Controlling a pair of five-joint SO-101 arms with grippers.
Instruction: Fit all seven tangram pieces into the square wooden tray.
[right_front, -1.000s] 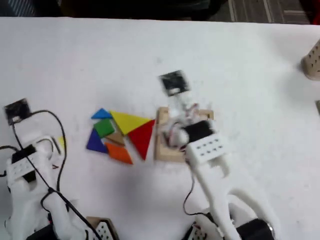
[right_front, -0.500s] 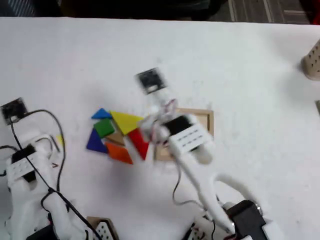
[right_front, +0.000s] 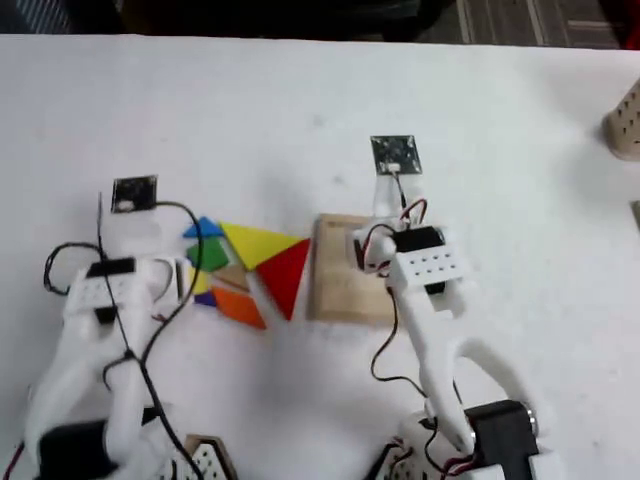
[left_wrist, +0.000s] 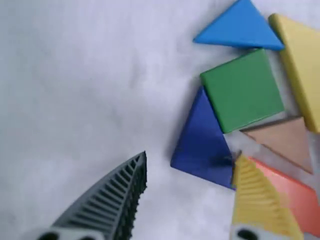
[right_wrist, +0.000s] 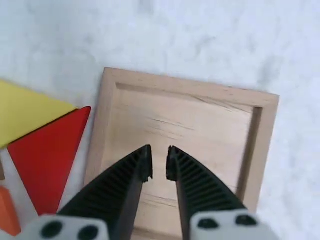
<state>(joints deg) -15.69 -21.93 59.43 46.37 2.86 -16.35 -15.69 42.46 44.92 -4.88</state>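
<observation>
A square tray of pale grained wood (right_wrist: 107, 125), with a raised rim, is seen beneath the right gripper (right_wrist: 158, 162), whose ribbed black fingers are nearly closed on nothing. Seven smooth, flat painted pieces (right_front: 258, 243) are clustered beside the tray, the red triangle (right_front: 285, 275) nearest it. The left gripper (left_wrist: 190, 167) is spread wide over the dark blue triangle (left_wrist: 202, 140), on the cluster's side away from the tray

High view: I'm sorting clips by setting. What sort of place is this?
Probably a robotics lab bench: cabled left arm and right arm at a white table, with tangram pieces beside a wooden tray.
</observation>
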